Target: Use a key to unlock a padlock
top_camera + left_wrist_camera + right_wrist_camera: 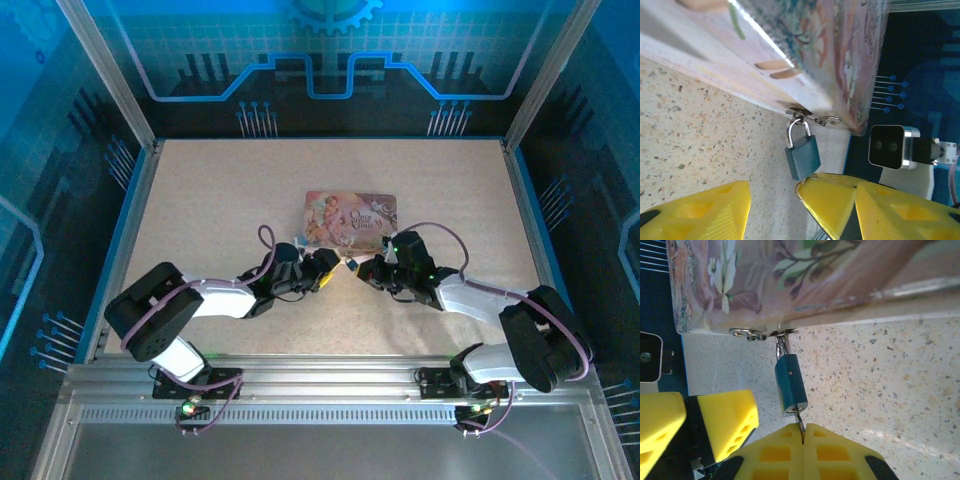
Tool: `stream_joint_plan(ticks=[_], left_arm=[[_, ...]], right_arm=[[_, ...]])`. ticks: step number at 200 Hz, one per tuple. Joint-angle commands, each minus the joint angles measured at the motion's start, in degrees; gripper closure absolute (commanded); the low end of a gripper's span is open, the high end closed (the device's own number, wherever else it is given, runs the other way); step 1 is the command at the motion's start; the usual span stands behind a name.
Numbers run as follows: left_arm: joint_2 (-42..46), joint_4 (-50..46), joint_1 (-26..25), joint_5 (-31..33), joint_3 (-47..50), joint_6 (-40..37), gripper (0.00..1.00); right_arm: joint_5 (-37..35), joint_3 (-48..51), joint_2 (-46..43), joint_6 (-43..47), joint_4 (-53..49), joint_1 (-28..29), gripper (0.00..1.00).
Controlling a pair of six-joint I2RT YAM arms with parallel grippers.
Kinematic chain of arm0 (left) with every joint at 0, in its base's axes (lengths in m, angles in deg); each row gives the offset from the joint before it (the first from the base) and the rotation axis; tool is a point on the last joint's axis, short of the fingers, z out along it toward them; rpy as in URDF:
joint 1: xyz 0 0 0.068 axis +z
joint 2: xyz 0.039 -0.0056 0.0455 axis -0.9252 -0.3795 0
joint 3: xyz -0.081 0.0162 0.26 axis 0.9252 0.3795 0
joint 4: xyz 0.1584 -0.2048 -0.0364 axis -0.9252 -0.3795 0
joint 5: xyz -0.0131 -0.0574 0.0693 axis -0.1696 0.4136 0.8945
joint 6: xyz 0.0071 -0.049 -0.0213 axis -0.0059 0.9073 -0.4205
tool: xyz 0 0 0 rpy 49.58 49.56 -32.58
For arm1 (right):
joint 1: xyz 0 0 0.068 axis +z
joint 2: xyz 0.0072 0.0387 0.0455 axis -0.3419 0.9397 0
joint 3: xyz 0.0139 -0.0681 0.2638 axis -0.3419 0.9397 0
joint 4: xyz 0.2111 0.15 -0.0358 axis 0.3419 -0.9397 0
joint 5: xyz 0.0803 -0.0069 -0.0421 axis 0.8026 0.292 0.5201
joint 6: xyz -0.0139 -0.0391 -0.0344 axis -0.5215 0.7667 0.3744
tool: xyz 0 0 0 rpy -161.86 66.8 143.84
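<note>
The small teal padlock (789, 385) hangs with its shackle through the hasp of the pink picture tin (790, 280). My right gripper (802, 432) is shut on the thin grey key (800, 420), whose tip sits in the keyhole at the padlock's bottom end. In the left wrist view the padlock (802, 155) lies just ahead of my open left gripper (800, 192). The right gripper's yellow fingers (832, 200) are just ahead of the left one's. From above, the left gripper (325, 266) and right gripper (362, 268) meet below the tin (350, 220).
The tin lies flat on the speckled table (220, 200), right behind both grippers. The right wrist camera housing (887, 145) stands close to the left gripper. Blue-lit walls and a metal frame (130, 210) enclose the table.
</note>
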Motion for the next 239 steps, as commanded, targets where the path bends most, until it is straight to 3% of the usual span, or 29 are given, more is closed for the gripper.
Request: stream_joint_plan(ticks=[1,79,160,209,239], left_arm=[[-2.1,4.5,-0.8,-0.4,-2.3,1.4,0.42],[-8.8,11.7,-1.5,-1.4,-4.3,5.0,0.47],[-11.7,11.8,-2.1,-1.7,-5.0,6.5,0.46],[-10.0,6.0,-2.3,-0.2,-5.2,6.4,0.46],[-6.2,-3.1,-2.9,2.7,-6.3,5.2,0.46]], right_arm=[[-0.9,0.0,-1.2,-2.3,-0.6,1.0,1.00],[-1.1,-0.6,0.4,-4.4,0.8,2.2,1.00],[-2.1,-1.0,0.0,-7.7,2.3,2.8,0.99],[-2.6,-1.3,0.2,-7.7,1.5,2.8,1.00],[-2.5,-1.5,0.9,-7.7,1.9,2.8,0.99]])
